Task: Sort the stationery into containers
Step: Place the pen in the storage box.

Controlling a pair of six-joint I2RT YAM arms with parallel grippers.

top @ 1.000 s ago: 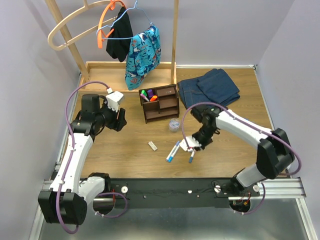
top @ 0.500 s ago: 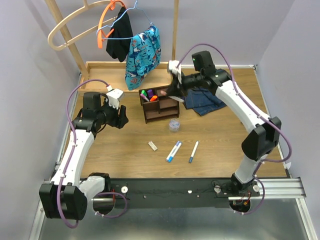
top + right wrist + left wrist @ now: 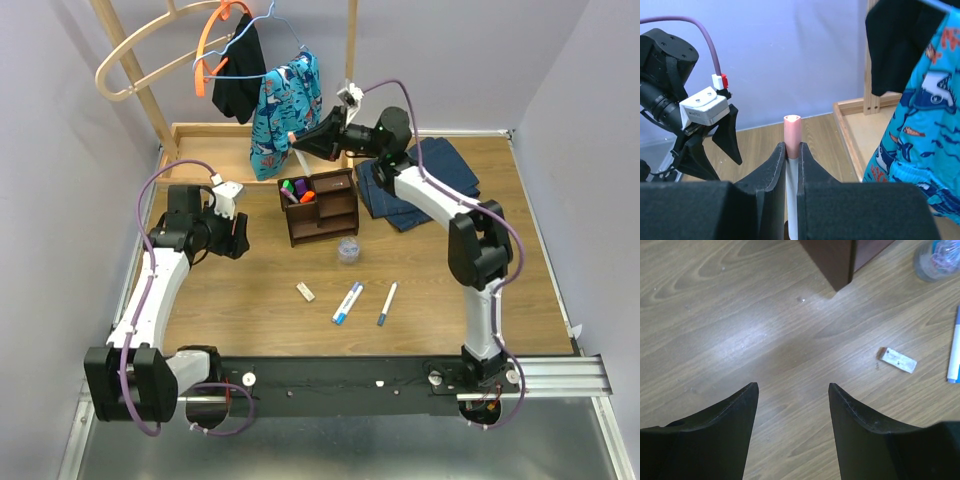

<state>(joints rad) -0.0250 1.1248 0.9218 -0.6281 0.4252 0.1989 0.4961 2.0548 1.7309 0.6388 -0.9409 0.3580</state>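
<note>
My right gripper [image 3: 305,141] hangs in the air behind and above the dark brown organiser [image 3: 338,214], pointing left. It is shut on a thin white pen with a pink cap [image 3: 792,131], which sticks out past the fingertips. In the organiser's left compartments stand purple [image 3: 288,186] and orange [image 3: 307,196] markers. On the table lie a white eraser [image 3: 305,291], three blue-capped pens [image 3: 347,302] [image 3: 387,303] and a clear round tub [image 3: 348,249]. Left of the organiser, my left gripper [image 3: 792,386] is open over bare wood, with the eraser [image 3: 897,359] ahead to its right.
Folded blue jeans [image 3: 420,180] lie at the back right. A pale wooden tray with tall posts [image 3: 215,150] stands at the back. A black garment and a turquoise patterned garment [image 3: 287,110] hang from it, close to my right gripper.
My right arm has lifted the pink-capped pen from the front of the table, swung it back over the organiser, and now holds it higher and further left. The left arm has barely moved.
</note>
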